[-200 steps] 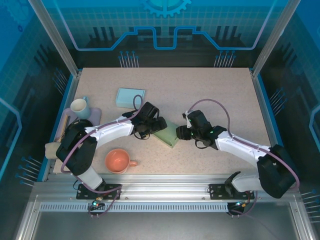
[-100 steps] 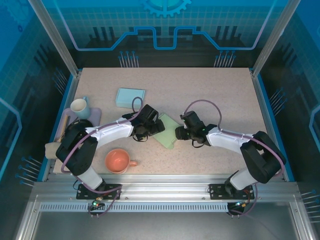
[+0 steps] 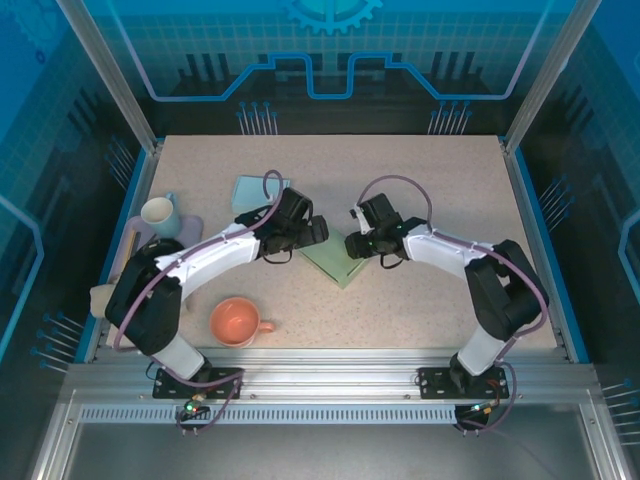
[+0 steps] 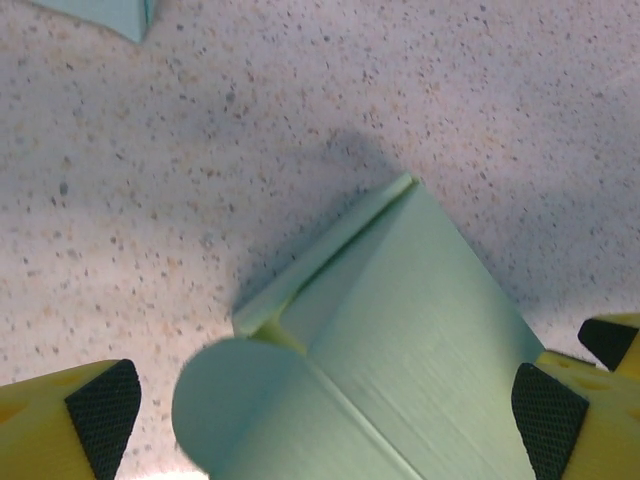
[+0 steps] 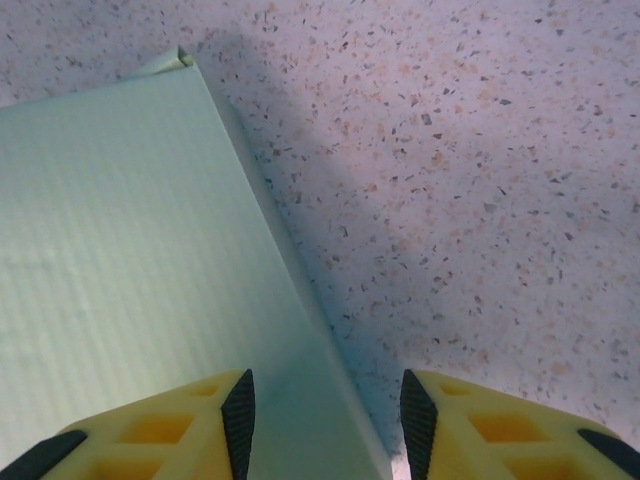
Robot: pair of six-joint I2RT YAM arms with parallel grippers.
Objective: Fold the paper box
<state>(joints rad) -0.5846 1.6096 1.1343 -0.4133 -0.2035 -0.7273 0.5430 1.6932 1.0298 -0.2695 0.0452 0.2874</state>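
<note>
At the middle of the speckled beige tabletop point(image 3: 430, 180) lies the task's thing, a flat pale green paper box point(image 3: 336, 264), set cornerwise with the two arms closing on it from either side. The left gripper point(image 3: 312, 232) sits at the box's ten o'clock edge. In the left wrist view its claw point(image 4: 325, 412) is spread wide, the black pads point(image 4: 100, 410) standing well apart with the box point(image 4: 400, 320) and its rounded flap between them, and the left pad clear of the cardboard. The right gripper point(image 3: 350, 245) sits at the box's one o'clock corner. In the right wrist view its claw point(image 5: 328, 410) stands partly apart astride the long edge of the box point(image 5: 120, 230); whether it presses that edge I cannot tell. Around the work, a second, pale blue flat box point(image 3: 250, 190) lies near, at ten o'clock, partly covered by the left arm and its cable, and its corner shows in the left wrist view point(image 4: 110, 12). A cream ceramic mug point(image 3: 158, 212) stands on a lilac mat point(image 3: 191, 228) well off at nine o'clock. A salmon-orange cup point(image 3: 236, 320) sits at eight o'clock, below the left arm's forearm.
</note>
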